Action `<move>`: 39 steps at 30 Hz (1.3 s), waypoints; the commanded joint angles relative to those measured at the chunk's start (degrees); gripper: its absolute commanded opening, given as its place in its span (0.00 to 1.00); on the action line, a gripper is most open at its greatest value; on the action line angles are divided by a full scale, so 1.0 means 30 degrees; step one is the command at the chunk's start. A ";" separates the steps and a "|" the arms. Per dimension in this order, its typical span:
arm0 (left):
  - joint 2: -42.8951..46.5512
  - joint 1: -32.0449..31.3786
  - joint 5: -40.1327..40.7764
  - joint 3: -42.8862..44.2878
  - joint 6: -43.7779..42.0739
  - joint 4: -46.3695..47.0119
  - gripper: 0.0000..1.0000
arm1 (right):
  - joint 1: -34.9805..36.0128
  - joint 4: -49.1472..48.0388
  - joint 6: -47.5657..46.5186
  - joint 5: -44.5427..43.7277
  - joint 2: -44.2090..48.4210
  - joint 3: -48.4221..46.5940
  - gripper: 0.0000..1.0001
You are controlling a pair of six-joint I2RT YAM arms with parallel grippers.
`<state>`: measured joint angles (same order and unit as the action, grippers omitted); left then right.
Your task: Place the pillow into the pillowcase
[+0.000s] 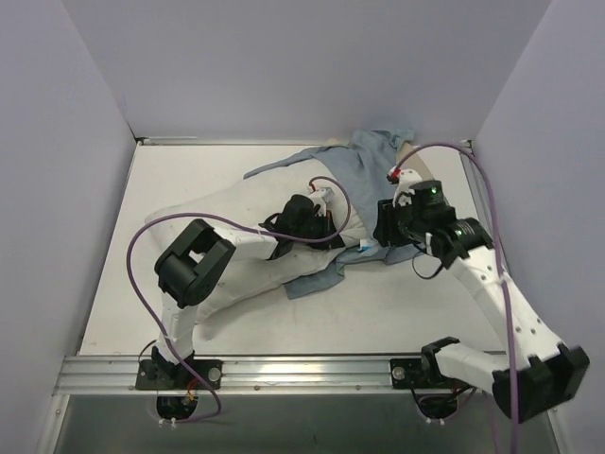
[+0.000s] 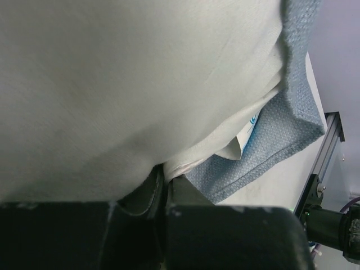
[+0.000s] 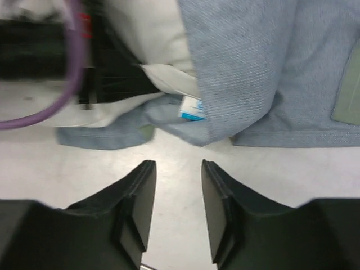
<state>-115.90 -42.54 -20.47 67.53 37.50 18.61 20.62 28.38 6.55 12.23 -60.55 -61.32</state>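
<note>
Pressed together, the left hand (image 2: 166,181) sits tight against the pillow (image 2: 112,84), its dark fingertips meeting just under the cushion's bulging white side. A fold of the white cloth runs down to the tips, but whether any of it is nipped between them cannot be told. Seen from above, the left arm reaches along the top of the pillow toward its far end.

The pillow lies slantwise on the worktop (image 1: 397,312), with its near end toward the left arm's base and its far end angled up to the right. The pillowcase (image 1: 373,165) is draped over that far end and bunches on beyond the pillow toward the back wall. A blue-grey flap of it also spreads out from under the pillow's right side. Most of the pillow lies outside the cloth. A small white tag (image 3: 191,108) with blue print shows at the case's edge, right beside the pillow's white cloth.

The right hand (image 3: 178,169) hovers to the right of the pillow, just off the pillowcase's hem. Its two fingers are spread, with only bare worktop showing between them, and it grips nothing. A purple cable (image 3: 64,73) loops across the pillow side of its view.
</note>
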 commanded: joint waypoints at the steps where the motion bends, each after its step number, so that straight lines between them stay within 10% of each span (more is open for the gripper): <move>1: -0.0421 0.0148 -0.1116 -0.1093 0.1152 -0.1839 0.00 | -0.0312 0.0131 -0.2500 -0.2432 -0.2895 0.0573 0.40; 19: -0.1007 0.0645 -0.1146 -0.0595 0.1623 -0.1458 0.00 | -0.0282 -0.2196 -0.4584 -0.3167 -0.9108 -0.1941 0.39; 25: -0.1241 0.0910 -0.1263 -0.0303 0.1885 -0.1370 0.00 | -0.0721 -0.0967 -0.4061 0.0881 -0.8531 -0.3610 0.00; 31: -0.1768 0.1144 -0.2023 -0.0331 0.3145 -0.0023 0.00 | 0.0419 -0.2248 0.1821 0.9475 -0.7266 -0.3968 0.00; 39: -0.1009 0.1817 -0.1967 -0.2113 0.4844 0.1354 0.00 | 0.0715 -0.9160 1.3661 1.2566 -0.5952 0.1420 0.00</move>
<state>-117.27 -38.98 -27.38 65.80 47.11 26.50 22.33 8.97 29.21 40.16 -81.54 -62.61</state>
